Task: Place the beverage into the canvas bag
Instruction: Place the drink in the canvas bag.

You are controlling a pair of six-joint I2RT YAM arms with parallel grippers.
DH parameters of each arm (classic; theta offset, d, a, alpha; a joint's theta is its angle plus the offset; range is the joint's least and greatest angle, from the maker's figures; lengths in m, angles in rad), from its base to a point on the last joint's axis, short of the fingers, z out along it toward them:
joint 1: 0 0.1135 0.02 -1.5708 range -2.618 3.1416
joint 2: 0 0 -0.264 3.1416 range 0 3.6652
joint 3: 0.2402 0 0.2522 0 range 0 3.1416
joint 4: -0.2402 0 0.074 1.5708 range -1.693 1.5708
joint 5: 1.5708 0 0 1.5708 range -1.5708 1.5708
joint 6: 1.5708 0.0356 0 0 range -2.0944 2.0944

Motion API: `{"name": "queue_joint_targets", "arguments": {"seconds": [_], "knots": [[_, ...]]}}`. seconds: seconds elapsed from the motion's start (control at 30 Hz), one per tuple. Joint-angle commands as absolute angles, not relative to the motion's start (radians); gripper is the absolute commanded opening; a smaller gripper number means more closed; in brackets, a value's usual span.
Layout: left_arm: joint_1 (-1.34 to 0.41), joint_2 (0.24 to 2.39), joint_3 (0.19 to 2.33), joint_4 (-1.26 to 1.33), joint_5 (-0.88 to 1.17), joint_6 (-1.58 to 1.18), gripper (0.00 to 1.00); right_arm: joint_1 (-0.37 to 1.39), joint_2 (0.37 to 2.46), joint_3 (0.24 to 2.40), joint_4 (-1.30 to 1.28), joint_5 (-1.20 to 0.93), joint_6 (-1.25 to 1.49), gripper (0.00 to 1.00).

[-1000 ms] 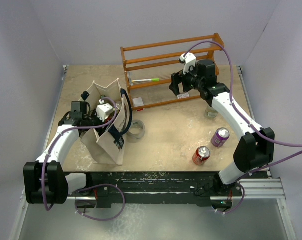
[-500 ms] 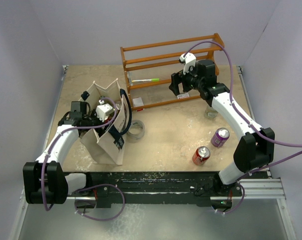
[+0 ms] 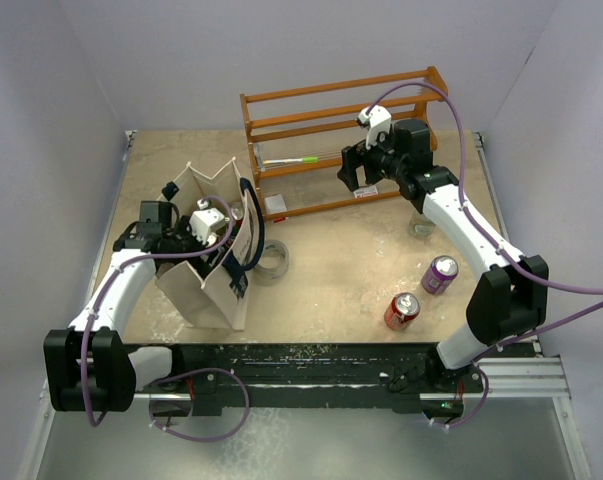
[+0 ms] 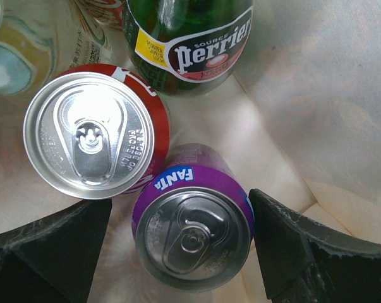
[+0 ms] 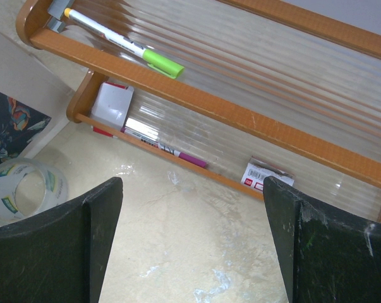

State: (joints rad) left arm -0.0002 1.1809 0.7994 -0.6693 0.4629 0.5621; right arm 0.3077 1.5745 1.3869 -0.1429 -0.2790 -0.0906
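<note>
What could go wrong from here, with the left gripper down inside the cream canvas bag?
The open left gripper closely flanks the purple Fanta can; lifting off-centre might drag or tip it against the red aluminium can. The navy strap handle could catch the gripper on its way out, toppling the soft cream canvas bag.

"Perrier" on green bottle (image 4: 191, 39), "Fanta" on purple can (image 4: 193, 230)

Fanta can (image 4: 193, 243) in canvas bag (image 3: 203, 292), beside 2nd can (image 4: 89, 142) & bottle (image 4: 190, 44).
</note>
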Motion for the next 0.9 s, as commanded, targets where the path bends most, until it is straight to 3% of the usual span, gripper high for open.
{"name": "queue_joint_targets", "arguments": {"seconds": [0.0, 0.1, 0.87], "knots": [[0.005, 1.147, 0.862, -0.687, 0.479, 0.570, 0.94, 0.314, 1.519, 1.397, -0.095, -0.280, -0.107, 0.93], [0.005, 1.135, 0.874, -0.707, 0.488, 0.578, 1.00, 0.314, 1.516, 1.396, -0.096, -0.279, -0.109, 0.93], [0.005, 1.047, 1.018, -0.828, 0.530, 0.582, 0.99, 0.314, 1.516, 1.402, -0.094, -0.288, -0.106, 0.93]]}}
